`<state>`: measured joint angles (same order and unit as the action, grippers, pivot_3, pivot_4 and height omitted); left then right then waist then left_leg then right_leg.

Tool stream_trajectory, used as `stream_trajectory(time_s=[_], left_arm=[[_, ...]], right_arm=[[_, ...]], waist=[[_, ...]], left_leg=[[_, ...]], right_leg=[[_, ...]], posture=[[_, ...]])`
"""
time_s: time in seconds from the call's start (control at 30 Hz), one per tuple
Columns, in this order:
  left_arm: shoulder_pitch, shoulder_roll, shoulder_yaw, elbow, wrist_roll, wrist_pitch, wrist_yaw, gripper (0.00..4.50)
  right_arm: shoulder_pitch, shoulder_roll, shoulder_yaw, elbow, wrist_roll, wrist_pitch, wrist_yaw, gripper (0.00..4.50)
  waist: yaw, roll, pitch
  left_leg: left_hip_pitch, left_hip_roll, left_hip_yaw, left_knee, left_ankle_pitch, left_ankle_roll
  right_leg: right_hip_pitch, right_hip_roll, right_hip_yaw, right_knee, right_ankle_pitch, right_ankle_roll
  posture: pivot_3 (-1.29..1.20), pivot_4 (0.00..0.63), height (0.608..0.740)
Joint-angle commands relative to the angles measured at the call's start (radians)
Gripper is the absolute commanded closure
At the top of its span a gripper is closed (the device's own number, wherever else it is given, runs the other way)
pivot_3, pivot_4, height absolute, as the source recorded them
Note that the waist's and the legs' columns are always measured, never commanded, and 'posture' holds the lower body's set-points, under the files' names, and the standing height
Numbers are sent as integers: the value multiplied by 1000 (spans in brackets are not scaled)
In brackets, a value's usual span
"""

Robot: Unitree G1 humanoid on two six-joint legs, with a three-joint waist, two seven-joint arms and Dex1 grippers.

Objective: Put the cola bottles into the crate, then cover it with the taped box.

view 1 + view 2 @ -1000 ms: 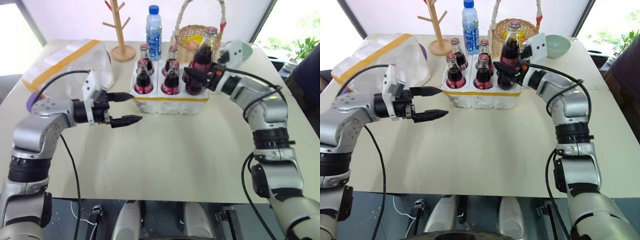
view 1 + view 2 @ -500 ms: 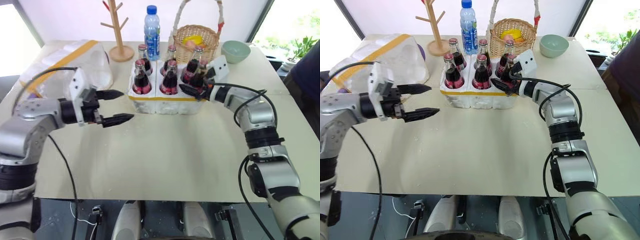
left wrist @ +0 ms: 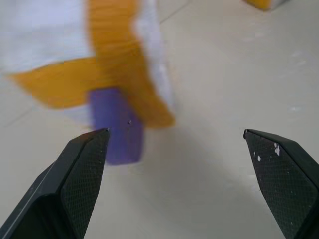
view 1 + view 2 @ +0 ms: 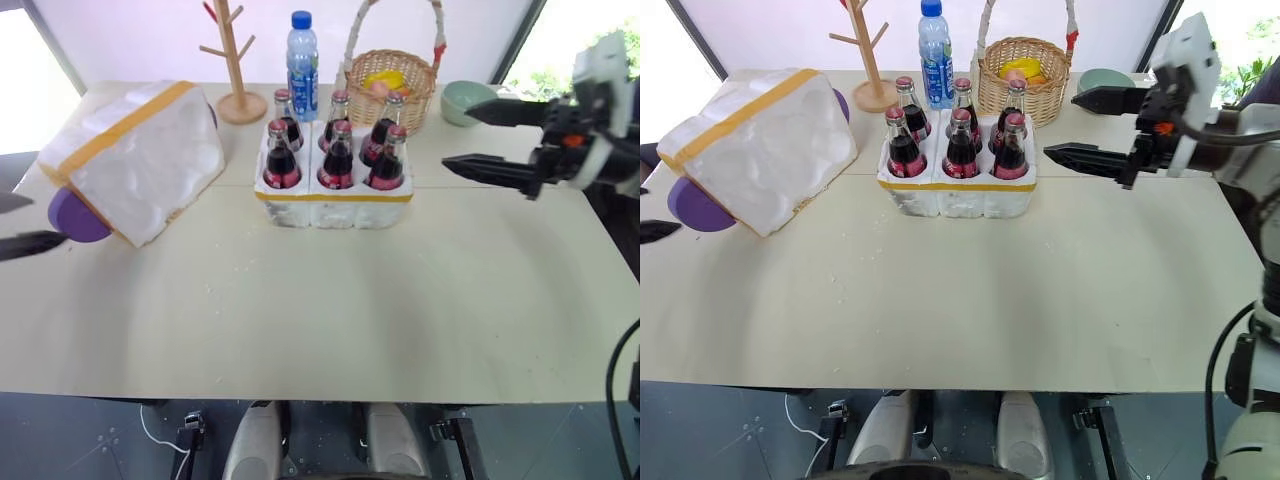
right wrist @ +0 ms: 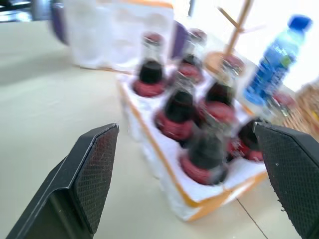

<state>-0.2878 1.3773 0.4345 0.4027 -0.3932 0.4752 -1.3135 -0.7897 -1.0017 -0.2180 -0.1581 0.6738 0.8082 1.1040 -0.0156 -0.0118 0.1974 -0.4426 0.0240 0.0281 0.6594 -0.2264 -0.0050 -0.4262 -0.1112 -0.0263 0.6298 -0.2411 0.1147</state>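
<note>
Head views: we see six glass cola bottles (image 4: 960, 140), red-capped, seated in the holed styrofoam crate (image 4: 958, 195) with its yellow band. Left of the crate the taped box (image 4: 755, 150) lies on the table, a purple handle at each end. Right gripper (image 4: 1092, 126), right of the crate, jaws apart, empty.

Left wrist view: left gripper (image 3: 174, 144), textured black fingers apart, faces the box.

Right wrist view: labels blur; nothing legible.

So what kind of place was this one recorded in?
Probably an indoor lab or office set up for a tabletop demo: a plain cream table by bright windows, staged with a wooden mug tree, a wicker basket and a styrofoam crate.
</note>
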Motion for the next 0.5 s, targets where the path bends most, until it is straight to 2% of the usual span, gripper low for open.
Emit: stream_trajectory(time_s=[0.03, 0.23, 0.37, 0.5], left_arm=[[-175, 19, -127, 171, 85, -116, -23, 0], [-542, -104, -386, 492, 296, -264, -49, 0], [-702, -178, -476, 664, 406, -316, -19, 0], [-787, -214, -540, 782, 498, -372, 10, 0]], right_arm=[[-12, -24, -33, -51, 39, -7, 18, 76], [-6, -58, -71, -130, 134, 16, 72, 76], [-27, -73, -81, -149, 163, 30, 44, 76], [-31, -88, -104, -164, 185, 41, 13, 76]], waist=[[2, 0, 0], [12, 0, 0], [6, -6, 0], [0, -7, 0]], left_leg=[[0, 0, 1, 0, 0, 0], [-2, -1, 2, 0, 0, 0], [-2, 0, 2, 2, 0, 0], [-2, 1, 2, 2, 0, 0]], right_leg=[[0, 0, 0, 0, 0, -1], [-1, 1, 0, 1, 3, 3], [-1, 1, 0, 3, 3, 4], [-1, 2, 0, 2, 3, 4]], posture=[[0, 150, 740], [0, 150, 740], [0, 150, 740], [0, 150, 740]])
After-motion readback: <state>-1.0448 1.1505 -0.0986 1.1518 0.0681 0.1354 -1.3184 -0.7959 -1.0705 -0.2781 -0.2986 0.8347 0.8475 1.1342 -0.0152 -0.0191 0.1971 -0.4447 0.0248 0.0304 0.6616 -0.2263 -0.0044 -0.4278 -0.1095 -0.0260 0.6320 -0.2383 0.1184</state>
